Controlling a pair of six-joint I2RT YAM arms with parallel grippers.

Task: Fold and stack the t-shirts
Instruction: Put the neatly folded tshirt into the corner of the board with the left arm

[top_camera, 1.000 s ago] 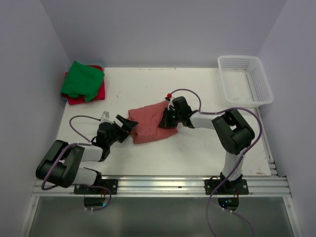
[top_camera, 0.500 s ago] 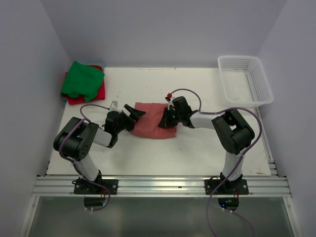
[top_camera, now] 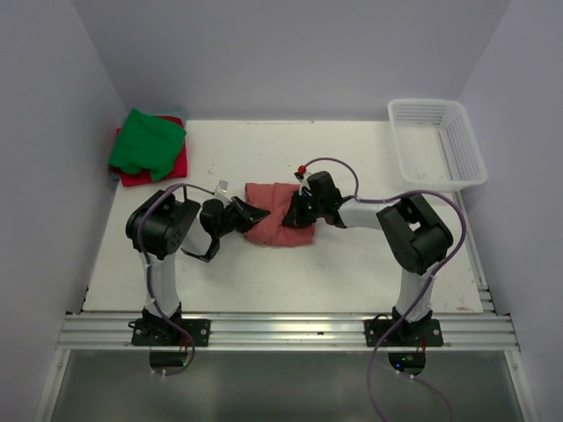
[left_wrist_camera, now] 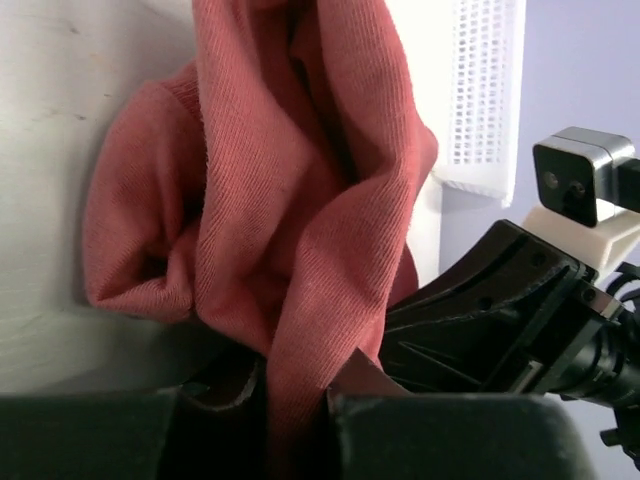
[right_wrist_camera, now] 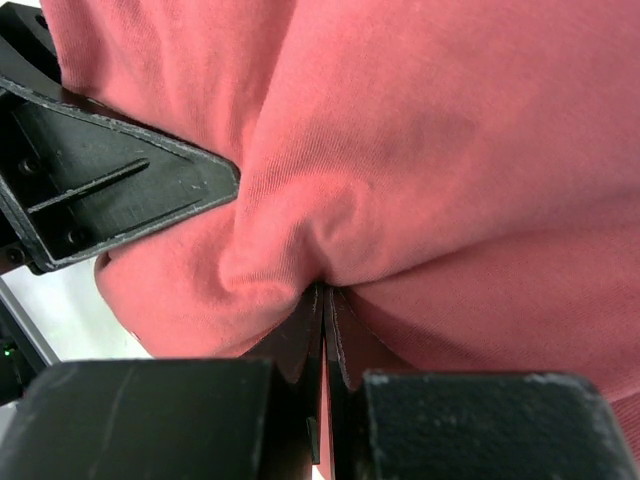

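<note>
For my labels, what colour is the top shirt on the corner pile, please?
Bright green t-shirt, clearest in the top view.

Legible text: none that I can read in any view.
Brick-red t-shirt (top_camera: 274, 227): plain knit wherever I see it; no print or tag readable.
Green t-shirt (top_camera: 145, 141): no lettering readable from above.
Basket (top_camera: 440, 145): white mesh; no label readable.
Camera on my right wrist (left_wrist_camera: 585, 182): dark face in a white housing; no brand or number legible.
</note>
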